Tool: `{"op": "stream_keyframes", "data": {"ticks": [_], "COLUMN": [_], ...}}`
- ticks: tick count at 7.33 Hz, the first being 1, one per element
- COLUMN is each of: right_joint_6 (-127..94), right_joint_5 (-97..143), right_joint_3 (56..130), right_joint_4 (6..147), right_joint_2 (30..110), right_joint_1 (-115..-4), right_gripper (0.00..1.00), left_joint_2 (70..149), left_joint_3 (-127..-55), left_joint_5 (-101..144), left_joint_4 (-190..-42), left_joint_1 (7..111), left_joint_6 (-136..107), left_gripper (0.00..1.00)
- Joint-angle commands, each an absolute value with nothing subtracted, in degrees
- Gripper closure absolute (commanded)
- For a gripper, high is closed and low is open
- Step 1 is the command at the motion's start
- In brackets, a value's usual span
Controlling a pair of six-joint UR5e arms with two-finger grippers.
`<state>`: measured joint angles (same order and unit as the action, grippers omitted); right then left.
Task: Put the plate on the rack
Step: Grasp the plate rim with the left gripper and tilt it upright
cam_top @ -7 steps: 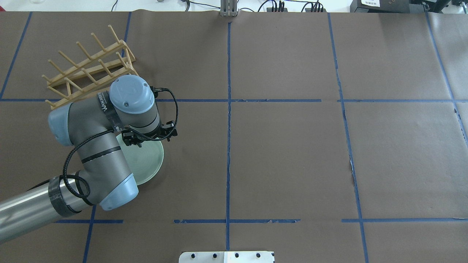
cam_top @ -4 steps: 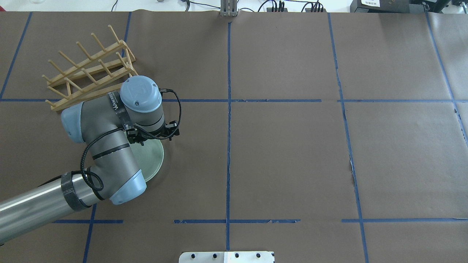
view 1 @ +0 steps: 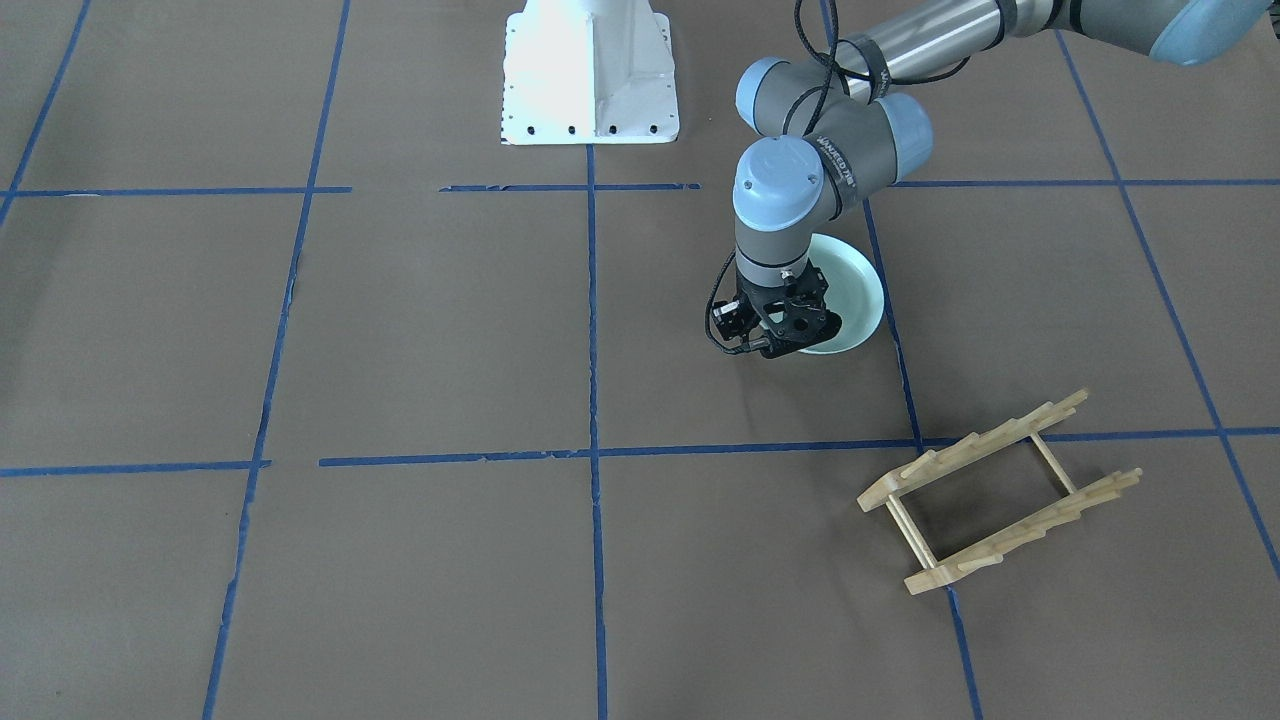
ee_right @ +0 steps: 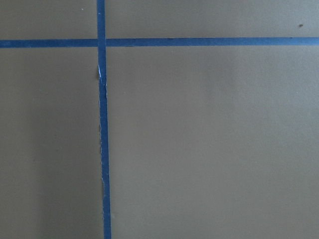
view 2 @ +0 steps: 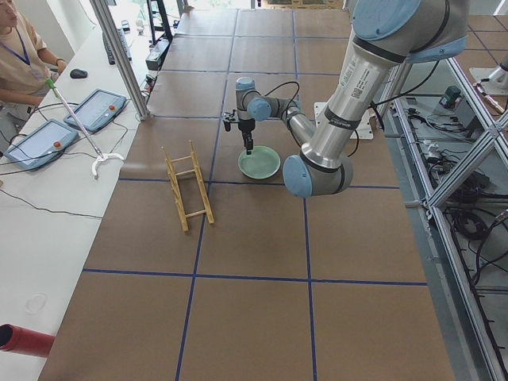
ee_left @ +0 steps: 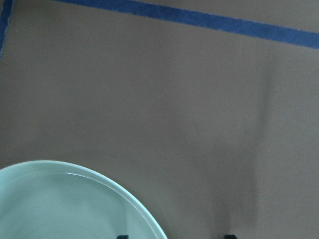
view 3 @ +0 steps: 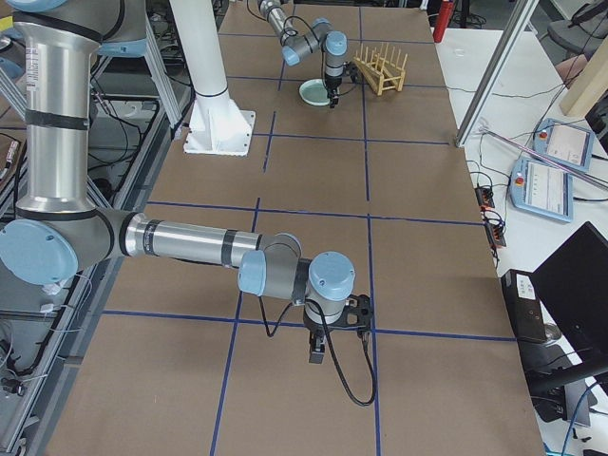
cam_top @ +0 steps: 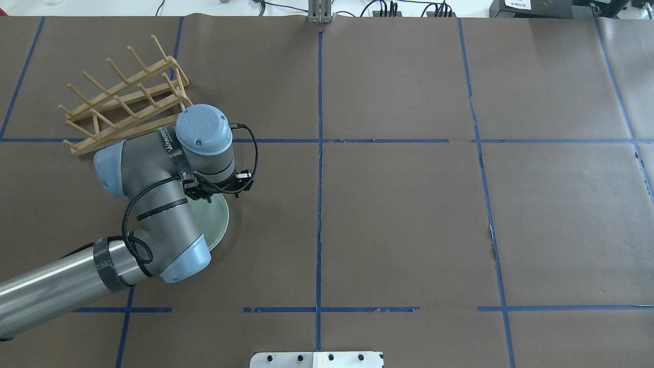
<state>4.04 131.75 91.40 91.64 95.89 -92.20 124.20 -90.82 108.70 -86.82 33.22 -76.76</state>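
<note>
The pale mint-green plate (cam_top: 217, 221) lies flat on the brown table, also seen in the front view (view 1: 852, 290) and the left wrist view (ee_left: 60, 204). The light-wood rack (cam_top: 122, 99) stands apart from it, toward the far left corner; it also shows in the front view (view 1: 1000, 490). My left gripper (view 1: 785, 345) points straight down over the plate's far rim. In the left wrist view its jaws are open, one fingertip (ee_left: 122, 236) over the plate's inside and the other outside the rim. My right gripper (view 3: 318, 353) hangs over bare table far from both; I cannot tell whether it is open or shut.
The white robot base (view 1: 590, 70) stands at the table's near middle edge. Blue tape lines (cam_top: 319, 153) divide the brown paper. An operator with tablets (view 2: 79, 119) sits at the side bench beyond the rack's end of the table.
My left wrist has moved down a little, over the plate's far rim. The plate and rack have not moved.
</note>
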Motion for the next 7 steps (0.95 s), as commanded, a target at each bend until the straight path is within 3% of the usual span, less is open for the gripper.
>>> {"op": "stream_keyframes", "data": {"ticks": [1, 4, 5, 7], "right_joint_6": [4.04, 4.04, 4.04, 4.04], "right_joint_5": [131.75, 131.75, 131.75, 131.75], "right_joint_3": [91.41, 91.41, 91.41, 91.41], "right_joint_4": [91.58, 91.67, 91.58, 91.58], "right_joint_2": [95.89, 95.89, 95.89, 95.89], "right_joint_1": [-92.2, -92.2, -92.2, -92.2], "right_gripper": [0.0, 0.0, 0.0, 0.0], "left_joint_2": [124.28, 123.93, 124.01, 123.93], "left_joint_3": [-90.79, -90.79, -90.97, -91.05], "left_joint_5": [108.81, 109.94, 111.69, 111.97], "left_joint_4": [-86.75, -86.83, -86.66, -86.66], "left_joint_1": [33.22, 32.96, 32.87, 32.87], "left_joint_6": [-77.25, -77.34, -77.34, -77.34], "left_gripper": [0.39, 0.39, 0.46, 1.0]}}
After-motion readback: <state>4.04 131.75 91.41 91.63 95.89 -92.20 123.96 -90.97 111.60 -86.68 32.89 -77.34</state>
